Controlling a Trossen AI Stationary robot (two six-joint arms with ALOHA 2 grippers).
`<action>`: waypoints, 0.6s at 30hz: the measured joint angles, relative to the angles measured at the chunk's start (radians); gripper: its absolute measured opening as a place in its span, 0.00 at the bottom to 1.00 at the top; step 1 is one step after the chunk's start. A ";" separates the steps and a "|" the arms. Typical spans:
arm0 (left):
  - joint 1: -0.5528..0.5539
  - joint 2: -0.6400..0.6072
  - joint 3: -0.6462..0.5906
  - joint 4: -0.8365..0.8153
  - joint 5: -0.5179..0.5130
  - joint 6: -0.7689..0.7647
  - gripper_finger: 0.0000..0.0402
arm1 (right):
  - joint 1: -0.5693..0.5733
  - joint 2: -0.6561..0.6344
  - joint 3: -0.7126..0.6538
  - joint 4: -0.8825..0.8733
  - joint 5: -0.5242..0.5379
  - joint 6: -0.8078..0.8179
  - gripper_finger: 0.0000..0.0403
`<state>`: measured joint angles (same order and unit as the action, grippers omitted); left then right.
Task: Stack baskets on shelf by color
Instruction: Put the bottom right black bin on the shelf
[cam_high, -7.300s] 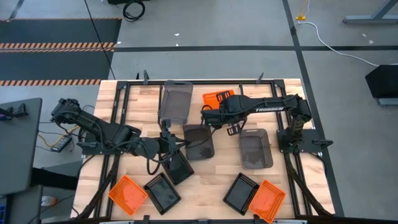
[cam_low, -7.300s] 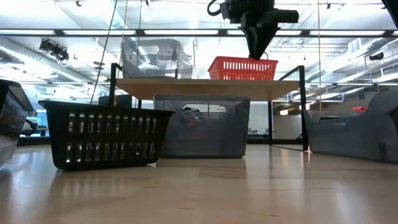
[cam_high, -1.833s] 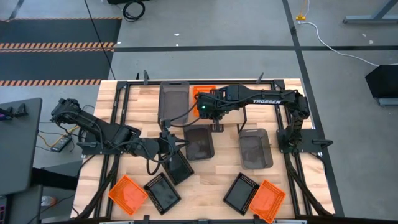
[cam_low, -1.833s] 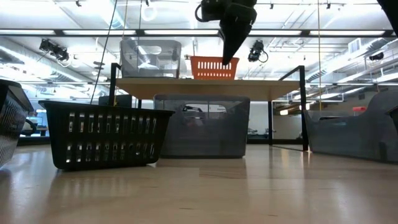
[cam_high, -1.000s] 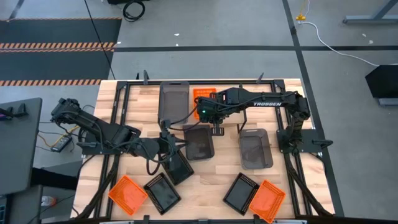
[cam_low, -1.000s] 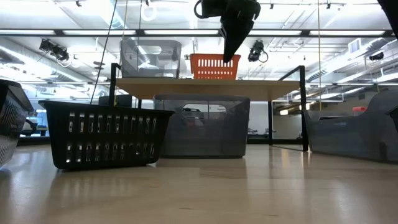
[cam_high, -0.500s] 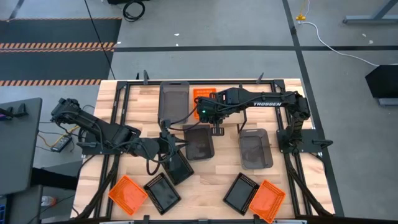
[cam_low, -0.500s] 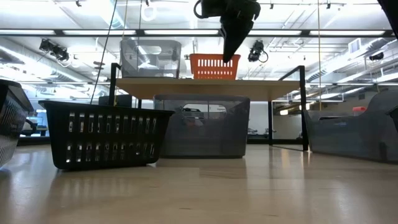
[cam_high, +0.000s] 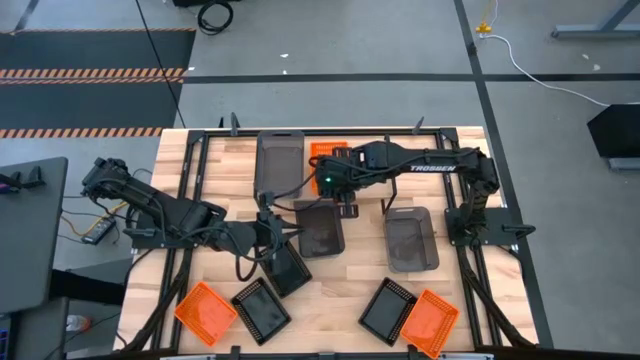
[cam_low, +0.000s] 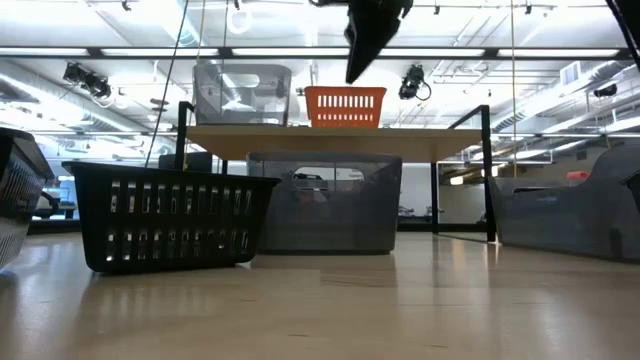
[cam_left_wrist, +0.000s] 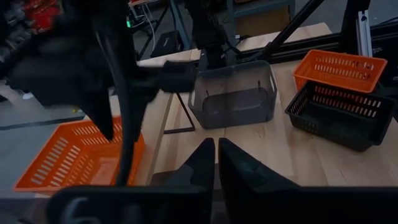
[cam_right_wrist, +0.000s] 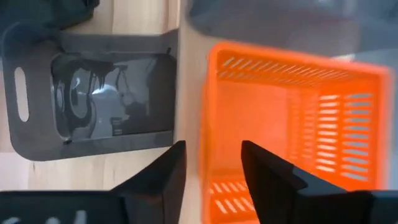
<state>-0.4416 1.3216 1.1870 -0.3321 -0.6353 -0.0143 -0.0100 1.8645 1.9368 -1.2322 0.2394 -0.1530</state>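
The shelf (cam_low: 330, 130) stands at the table's far middle. A grey basket (cam_low: 243, 93) and an orange mesh basket (cam_low: 345, 105) rest on it by their bottoms, side by side. My right gripper (cam_low: 351, 76) hangs open just above the orange basket (cam_right_wrist: 292, 124), near the middle of its near rim, and touches nothing. In the right wrist view its fingers stand either side of the basket's near rim, above it. My left gripper (cam_left_wrist: 216, 146) is shut and empty, over the table left of centre (cam_high: 272, 235), beside a black basket (cam_high: 290, 268).
A grey basket (cam_high: 320, 230) sits on the table at the shelf's near side, and another (cam_high: 410, 240) to its right. Orange baskets (cam_high: 205, 310) (cam_high: 432, 322) and black ones (cam_high: 260, 310) (cam_high: 388, 310) lie along the near edge. The shelf's right third is bare.
My right gripper has moved the orange basket a little toward the table's left, and is now opening over its near rim. The orange basket now sits further left on the shelf, and straighter.
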 joint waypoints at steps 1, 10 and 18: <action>0.000 0.000 0.000 0.000 0.000 0.000 0.06 | 0.006 -0.001 0.021 -0.006 0.008 0.000 0.42; 0.000 0.000 0.000 -0.001 0.003 0.000 0.08 | 0.131 -0.004 0.141 -0.024 -0.062 0.071 0.46; 0.000 0.000 0.000 -0.002 0.002 0.000 0.06 | 0.327 0.000 0.068 0.049 -0.080 0.071 0.44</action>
<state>-0.4419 1.3212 1.1866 -0.3341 -0.6331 -0.0140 0.3170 1.8645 2.0048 -1.1837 0.1597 -0.0821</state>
